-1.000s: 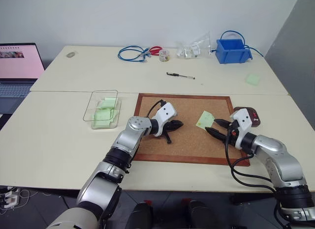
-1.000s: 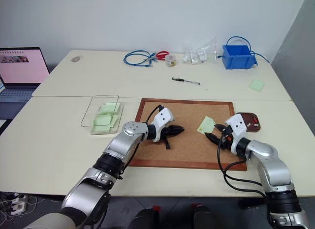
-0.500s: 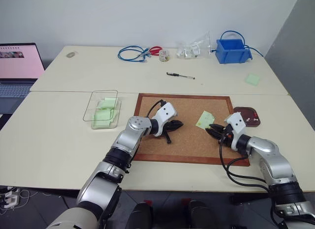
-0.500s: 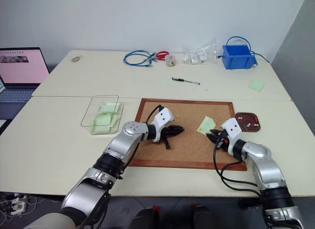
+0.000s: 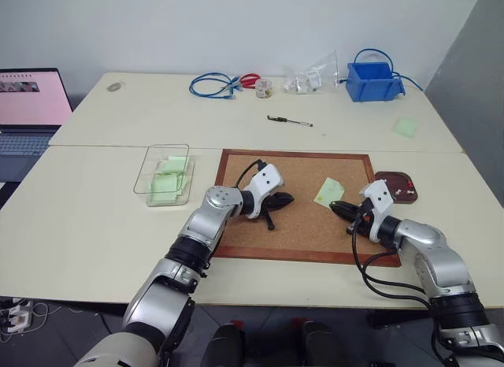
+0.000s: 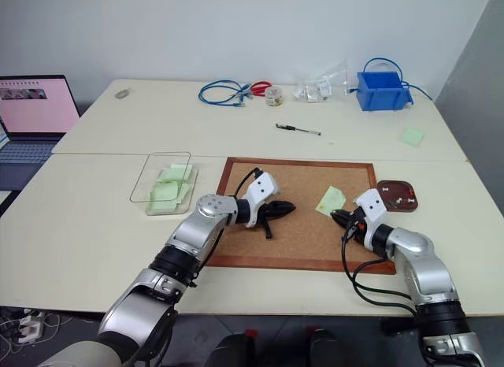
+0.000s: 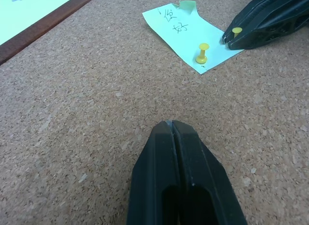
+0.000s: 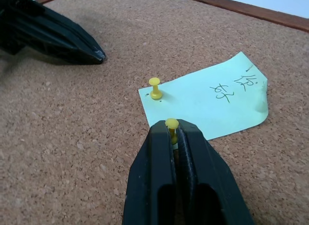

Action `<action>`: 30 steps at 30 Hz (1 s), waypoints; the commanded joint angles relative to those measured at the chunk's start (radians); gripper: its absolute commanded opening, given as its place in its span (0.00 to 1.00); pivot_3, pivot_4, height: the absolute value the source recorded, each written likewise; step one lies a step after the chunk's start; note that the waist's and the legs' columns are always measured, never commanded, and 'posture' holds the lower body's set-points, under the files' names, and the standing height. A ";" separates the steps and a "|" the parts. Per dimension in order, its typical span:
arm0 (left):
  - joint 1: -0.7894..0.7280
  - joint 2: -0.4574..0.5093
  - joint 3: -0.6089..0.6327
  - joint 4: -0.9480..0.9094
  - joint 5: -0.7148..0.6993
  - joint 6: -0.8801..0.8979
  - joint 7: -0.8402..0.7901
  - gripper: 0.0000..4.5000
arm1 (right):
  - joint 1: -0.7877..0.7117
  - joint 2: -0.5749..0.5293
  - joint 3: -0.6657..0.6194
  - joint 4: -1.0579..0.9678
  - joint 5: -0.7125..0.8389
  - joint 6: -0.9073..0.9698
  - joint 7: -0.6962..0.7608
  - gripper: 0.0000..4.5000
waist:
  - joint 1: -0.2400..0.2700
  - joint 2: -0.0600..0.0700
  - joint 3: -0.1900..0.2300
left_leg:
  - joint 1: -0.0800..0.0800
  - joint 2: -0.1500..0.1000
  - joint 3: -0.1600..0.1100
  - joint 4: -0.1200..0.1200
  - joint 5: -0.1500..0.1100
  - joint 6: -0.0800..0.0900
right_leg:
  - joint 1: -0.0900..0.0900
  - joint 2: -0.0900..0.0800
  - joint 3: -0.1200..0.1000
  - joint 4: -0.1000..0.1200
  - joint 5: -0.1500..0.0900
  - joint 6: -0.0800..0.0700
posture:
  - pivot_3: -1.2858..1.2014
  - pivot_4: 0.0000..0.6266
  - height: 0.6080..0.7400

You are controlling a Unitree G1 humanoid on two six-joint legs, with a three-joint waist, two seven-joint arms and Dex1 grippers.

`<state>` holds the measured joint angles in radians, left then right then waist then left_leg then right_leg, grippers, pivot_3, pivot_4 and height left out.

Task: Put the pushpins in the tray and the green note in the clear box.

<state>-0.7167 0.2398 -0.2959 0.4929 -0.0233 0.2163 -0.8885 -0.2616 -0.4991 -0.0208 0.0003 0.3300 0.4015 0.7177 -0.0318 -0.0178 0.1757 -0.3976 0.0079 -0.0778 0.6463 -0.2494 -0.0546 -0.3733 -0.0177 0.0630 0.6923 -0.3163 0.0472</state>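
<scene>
1. Left eye view: A cork board [image 5: 295, 205] lay on the pale worktop [image 5: 94, 217]. The green note [image 5: 328, 191] sat on the board's right half. The left hand [image 5: 276, 203] rested on the board near its middle, its fingers pressed together and holding nothing. The right hand [image 5: 339, 209] lay at the note's near edge. The tray [image 5: 395, 186], a small dark brown dish, stood just off the board's right edge with small pins in it. The clear box [image 5: 164, 175] stood left of the board with pale green papers inside. A pen [image 5: 289, 121], a blue cable [image 5: 211, 85] and a blue bin [image 5: 374, 82] lay farther back, and a laptop [image 5: 30, 107] stood at the far left.

2. Right eye view: The same layout appeared, with the right hand touching the near corner of the note.

3. Left wrist view: The left hand's closed fingers [image 7: 181, 186] lay over bare cork. Ahead, one yellow pushpin [image 7: 203, 52] stood upright in the note, and the right hand's tips held a second yellow pushpin [image 7: 236, 31] at the note's corner.

4. Right wrist view: The right hand's fingers [image 8: 164, 186] were clamped on the second yellow pushpin at the note's edge. The other pin stood just beyond it. The note bore handwriting, and its far corner curled up.
</scene>
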 commanded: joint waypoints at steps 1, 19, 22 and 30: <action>0.024 0.010 -0.032 0.040 0.038 0.018 -0.009 0.00 | -0.044 -0.012 -0.130 -0.168 0.120 0.069 -0.036 0.01 | 0.000 0.000 0.000 | 0.000 0.000 0.000 0.000 0.000 0.000 | 0.000 0.000 0.000 0.000 0.000 0.000 | 0.52 0.24 1.00; 0.030 0.013 -0.038 0.040 0.040 -0.004 -0.010 0.00 | -0.153 -0.039 -0.219 0.196 -0.067 -0.020 -0.319 0.01 | -0.001 -0.001 -0.001 | 0.002 0.000 0.000 -0.001 0.000 0.000 | 0.002 0.000 0.000 -0.001 0.000 0.000 | 0.52 0.24 1.00; 0.035 0.015 -0.039 0.035 0.040 -0.005 -0.010 0.00 | -0.188 -0.040 -0.236 0.278 -0.082 -0.045 -0.349 0.01 | -0.001 -0.001 -0.001 | 0.002 0.000 0.001 -0.001 0.000 0.000 | 0.002 0.000 0.000 -0.001 0.000 0.000 | 0.52 0.24 1.00; 0.039 0.022 -0.037 0.029 0.038 -0.002 -0.006 0.00 | -0.213 -0.039 -0.242 0.353 -0.076 -0.069 -0.348 0.19 | -0.002 0.000 -0.001 | 0.002 0.000 0.001 -0.001 0.000 0.000 | 0.002 0.000 0.000 -0.001 0.000 0.000 | 0.52 0.24 1.00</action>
<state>-0.7122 0.2490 -0.3034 0.4996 -0.0229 0.1893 -0.8866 -0.4494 -0.5283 -0.2374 0.3578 0.2544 0.3583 0.3699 -0.0333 -0.0183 0.1745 -0.3959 0.0079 -0.0768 0.6457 -0.2494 -0.0545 -0.3715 -0.0179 0.0634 0.6915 -0.3162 0.0472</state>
